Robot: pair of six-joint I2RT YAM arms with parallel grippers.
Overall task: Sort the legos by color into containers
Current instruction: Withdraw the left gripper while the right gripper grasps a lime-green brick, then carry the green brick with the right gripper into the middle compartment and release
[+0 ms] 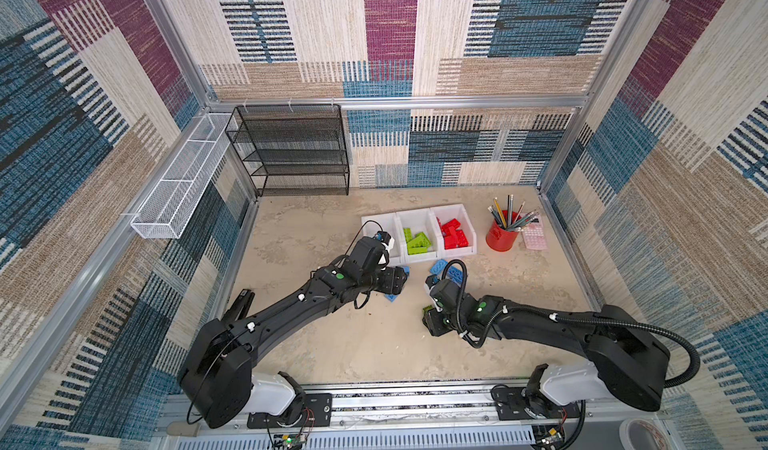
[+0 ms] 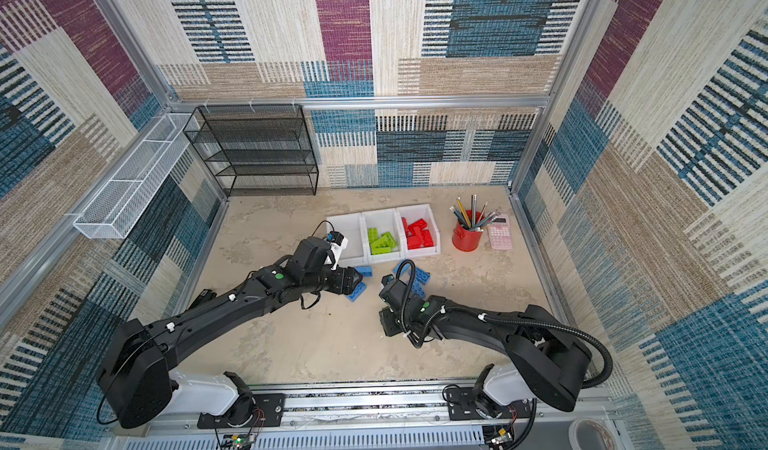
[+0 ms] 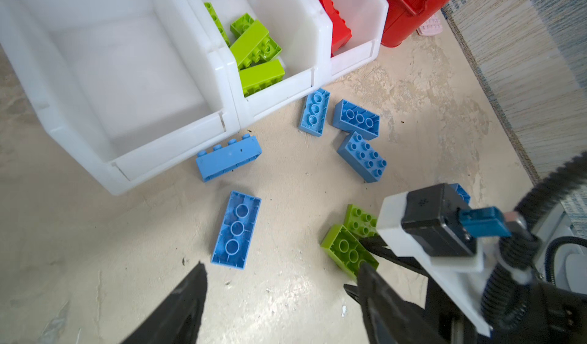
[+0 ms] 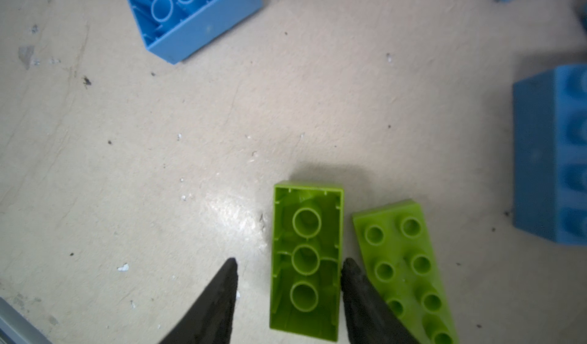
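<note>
Right gripper point(image 4: 290, 261) is low over the table point(image 4: 143, 167), not clamped yet. Its jaws straddle an upturned green lego point(image 4: 306, 256), one finger touching its side, the other a gap off. A second green lego point(image 4: 403, 263) lies just beside it. Further out, left gripper point(image 3: 282, 266) hangs wide apart and empty near the scattered blue legos point(image 3: 236, 229). Beyond those stand the containers point(image 3: 276, 99): one empty, sorted green legos point(image 3: 251, 44) in the middle, red legos point(image 3: 340, 31) in the last.

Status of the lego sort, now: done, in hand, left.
Done: red bricks and most green bricks sit in their bins. In hand: right gripper's fingers straddle an upturned green brick, not yet clamped. Left: its green neighbour and the blue bricks on the table; third bin empty.
</note>
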